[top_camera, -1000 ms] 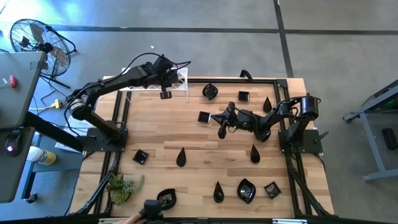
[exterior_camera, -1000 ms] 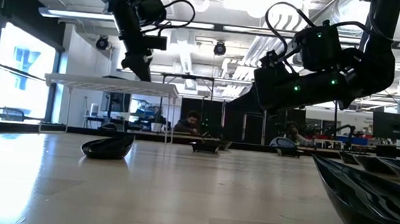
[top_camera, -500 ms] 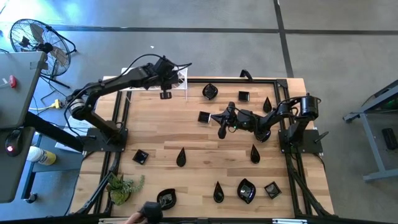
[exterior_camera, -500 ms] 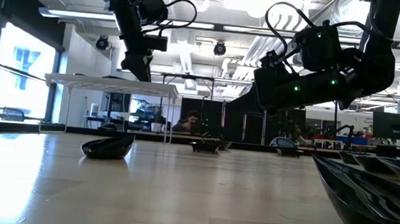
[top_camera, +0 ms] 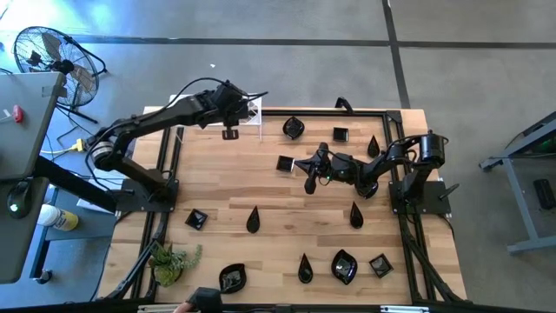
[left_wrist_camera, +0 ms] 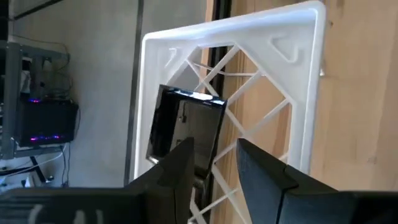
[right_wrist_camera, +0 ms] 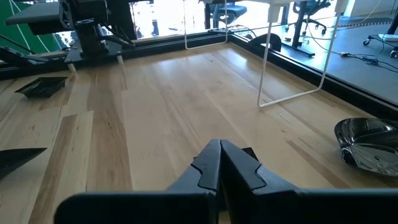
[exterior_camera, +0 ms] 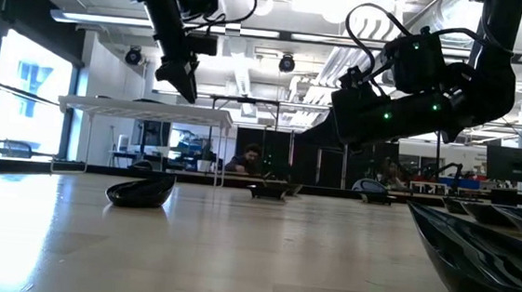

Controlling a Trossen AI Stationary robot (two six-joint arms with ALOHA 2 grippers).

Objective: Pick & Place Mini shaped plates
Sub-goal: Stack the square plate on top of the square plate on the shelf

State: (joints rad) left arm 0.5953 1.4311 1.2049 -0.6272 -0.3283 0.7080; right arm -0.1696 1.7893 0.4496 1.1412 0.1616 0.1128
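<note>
Left hand: raised above the white lattice rack at the tabletop's far left corner; fingers apart, released, gripping nothing; in the wrist view spread just short of a square black plate lying on the rack's lattice
Rack: white, at the far edge of the wooden tabletop; in the low view seen as a thin white frame on legs, with the left hand hanging above it
Plant: small, green, at the near left corner
Plates, left part: square one near the left edge; teardrop just to its right; leaf-shaped one at the near edge
Plates, middle: leaf-shaped one at the far edge; square one just left of the right hand; teardrop near the front
Right hand: low over the middle of the tabletop, fingers pressed together, clenched on nothing; in its wrist view bare wood ahead of the closed fingers
Plates, right part: square one and teardrop at the far side; teardrop mid-right; leaf-shaped one and square one at the near right
</note>
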